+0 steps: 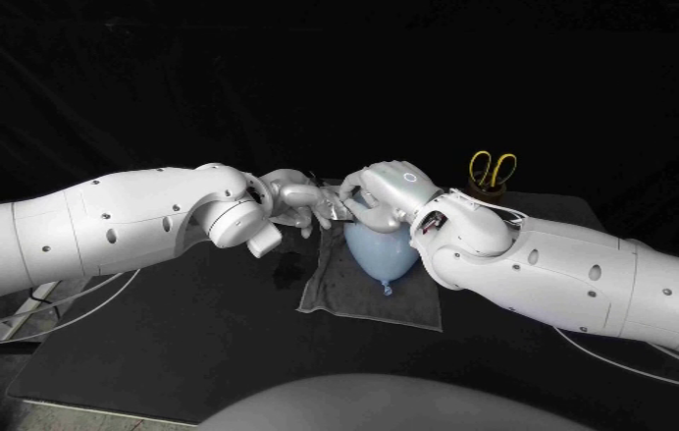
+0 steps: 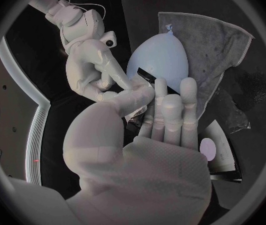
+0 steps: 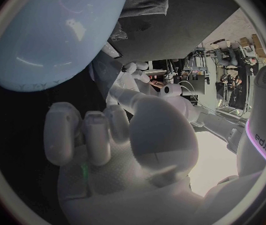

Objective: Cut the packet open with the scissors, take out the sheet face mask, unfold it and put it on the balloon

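Balloon (image 1: pixel 380 254), pale blue, knotted, on grey cloth (image 1: pixel 333 296)

balloon (image 1: pixel 380 254) top hidden behind left hand (image 1: pixel 300 200) and right hand (image 1: pixel 371 195); scissors (image 1: pixel 493 168) blades buried in holder (image 1: pixel 486 193); just what the left hand pinches can't be told

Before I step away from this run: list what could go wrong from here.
1. The left hand and right hand meet just over the balloon, which lies on the grey cloth; a nudge could roll it away.
2. Whatever they work between them is small and mostly hidden; it might slip and drop.
3. The scissors stand just beyond the right arm; a backward swing could topple them.
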You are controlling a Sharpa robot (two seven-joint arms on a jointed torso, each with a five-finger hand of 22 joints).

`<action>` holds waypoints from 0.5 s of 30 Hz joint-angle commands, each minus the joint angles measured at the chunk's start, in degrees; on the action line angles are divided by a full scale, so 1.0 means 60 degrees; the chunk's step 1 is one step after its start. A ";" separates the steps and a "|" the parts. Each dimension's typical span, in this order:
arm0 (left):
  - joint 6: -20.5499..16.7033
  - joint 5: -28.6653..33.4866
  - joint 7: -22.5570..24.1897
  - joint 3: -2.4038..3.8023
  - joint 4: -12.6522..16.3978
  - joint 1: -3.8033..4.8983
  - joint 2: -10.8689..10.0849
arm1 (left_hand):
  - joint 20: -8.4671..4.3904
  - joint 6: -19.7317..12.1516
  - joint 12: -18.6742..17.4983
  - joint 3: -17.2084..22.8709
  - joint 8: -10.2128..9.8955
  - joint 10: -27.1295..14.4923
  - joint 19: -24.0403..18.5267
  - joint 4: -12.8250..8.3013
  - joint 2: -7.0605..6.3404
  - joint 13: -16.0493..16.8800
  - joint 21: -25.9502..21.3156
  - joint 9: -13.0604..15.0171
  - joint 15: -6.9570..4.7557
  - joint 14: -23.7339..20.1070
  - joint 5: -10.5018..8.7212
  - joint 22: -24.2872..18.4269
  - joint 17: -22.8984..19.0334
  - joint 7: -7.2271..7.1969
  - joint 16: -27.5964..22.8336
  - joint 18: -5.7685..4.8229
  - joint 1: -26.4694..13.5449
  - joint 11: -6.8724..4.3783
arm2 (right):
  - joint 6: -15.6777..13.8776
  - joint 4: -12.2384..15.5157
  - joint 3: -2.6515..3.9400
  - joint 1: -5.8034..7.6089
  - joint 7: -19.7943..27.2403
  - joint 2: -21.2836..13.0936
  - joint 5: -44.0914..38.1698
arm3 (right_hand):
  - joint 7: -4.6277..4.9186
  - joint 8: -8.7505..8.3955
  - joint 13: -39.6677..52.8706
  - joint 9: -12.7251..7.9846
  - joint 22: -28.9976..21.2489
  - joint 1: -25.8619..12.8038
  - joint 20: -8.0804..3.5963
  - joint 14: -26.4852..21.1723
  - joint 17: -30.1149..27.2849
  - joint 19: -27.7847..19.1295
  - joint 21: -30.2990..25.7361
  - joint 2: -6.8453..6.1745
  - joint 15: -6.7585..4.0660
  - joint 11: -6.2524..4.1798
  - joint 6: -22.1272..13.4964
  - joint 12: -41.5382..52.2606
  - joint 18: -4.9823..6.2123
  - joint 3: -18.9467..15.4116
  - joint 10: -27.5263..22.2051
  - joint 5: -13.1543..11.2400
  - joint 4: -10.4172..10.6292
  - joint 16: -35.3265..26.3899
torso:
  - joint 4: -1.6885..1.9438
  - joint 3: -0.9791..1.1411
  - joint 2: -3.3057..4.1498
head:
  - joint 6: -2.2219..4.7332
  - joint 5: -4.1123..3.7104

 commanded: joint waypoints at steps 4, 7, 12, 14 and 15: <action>0.0116 0.0097 0.0128 0.0009 0.0020 0.0010 0.0044 | 0.0005 0.0247 -0.0031 0.0036 0.0094 0.0038 -0.0070 -0.0010 0.0099 0.0016 0.0024 0.0196 -0.0012 -0.0087 0.0057 0.0009 -0.0007 0.0170 -0.0047 0.0165 -0.0023 -0.0015 | 0.0189 -0.0136 0.0008 0.0020 -0.0378 0.0216 0.0236 | 0.0547 -0.1019 0.0677 -0.0470 0.1778 -0.0537 0.0389 0.0835 0.1909 0.0122 -0.0349 -0.0942 0.0479 0.0488 -0.1025 -0.0404 0.0057 -0.0852 -0.0415 -0.0009 0.0569 -0.0085 | 0.0016 -0.0004 0.0014 | 0.0036 -0.0047; 0.0134 0.0098 0.0136 0.0009 0.0029 0.0010 0.0061 | 0.0005 0.0247 -0.0031 0.0036 0.0094 0.0038 -0.0070 -0.0010 0.0099 0.0016 0.0024 0.0196 -0.0012 -0.0087 0.0057 0.0009 -0.0007 0.0170 -0.0047 0.0165 -0.0023 -0.0015 | 0.0500 -0.0234 0.0008 0.0027 -0.0490 0.0320 0.0251 | 0.0559 -0.1110 0.0656 -0.0526 0.1763 -0.0514 0.0438 0.0822 0.1877 0.0101 -0.0401 -0.0991 0.0502 0.0519 -0.1023 -0.0422 0.0073 -0.0991 -0.0461 -0.0005 0.0688 -0.0103 | 0.0019 -0.0013 0.0017 | 0.0029 -0.0061; 0.0158 0.0099 0.0144 0.0008 0.0055 0.0010 0.0081 | 0.0005 0.0247 -0.0031 0.0036 0.0094 0.0038 -0.0070 -0.0010 0.0099 0.0016 0.0024 0.0196 -0.0012 -0.0087 0.0057 0.0009 -0.0007 0.0170 -0.0047 0.0165 -0.0023 -0.0015 | 0.1036 -0.0352 0.0008 0.0038 -0.0638 0.0465 0.0248 | 0.0579 -0.1227 0.0631 -0.0606 0.1752 -0.0244 0.0505 0.0816 0.1874 0.0082 -0.0445 -0.0928 0.0520 0.0536 -0.0968 -0.0429 0.0096 -0.1050 -0.0513 -0.0003 0.0749 -0.0102 | 0.0032 -0.0013 0.0013 | 0.0011 -0.0053; 0.0162 0.0099 0.0146 0.0008 0.0061 0.0010 0.0085 | 0.0009 0.0238 -0.0032 0.0053 0.0086 0.0021 -0.0090 -0.0023 0.0110 0.0025 0.0043 0.0195 -0.0006 -0.0105 0.0052 0.0025 -0.0024 0.0178 -0.0057 0.0164 -0.0022 -0.0008 | 0.1174 -0.0374 0.0008 0.0040 -0.0669 0.0501 0.0245 | 0.0578 -0.1236 0.0638 -0.0615 0.1753 -0.0208 0.0515 0.0818 0.1882 0.0081 -0.0444 -0.0923 0.0522 0.0536 -0.0943 -0.0414 0.0098 -0.1061 -0.0509 -0.0003 0.0756 -0.0097 | 0.0031 -0.0009 0.0011 | 0.0011 -0.0050; 0.0166 0.0099 0.0148 0.0008 0.0064 0.0010 0.0087 | 0.0009 0.0238 -0.0032 0.0053 0.0086 0.0021 -0.0090 -0.0023 0.0110 0.0025 0.0043 0.0195 -0.0006 -0.0105 0.0052 0.0025 -0.0024 0.0178 -0.0057 0.0164 -0.0022 -0.0008 | 0.1253 -0.0390 0.0007 0.0041 -0.0687 0.0529 0.0244 | 0.0579 -0.1266 0.0621 -0.0635 0.1746 -0.0173 0.0528 0.0813 0.1871 0.0071 -0.0471 -0.0943 0.0525 0.0539 -0.0939 -0.0432 0.0106 -0.1094 -0.0531 -0.0005 0.0770 -0.0103 | 0.0029 -0.0008 0.0010 | 0.0012 -0.0046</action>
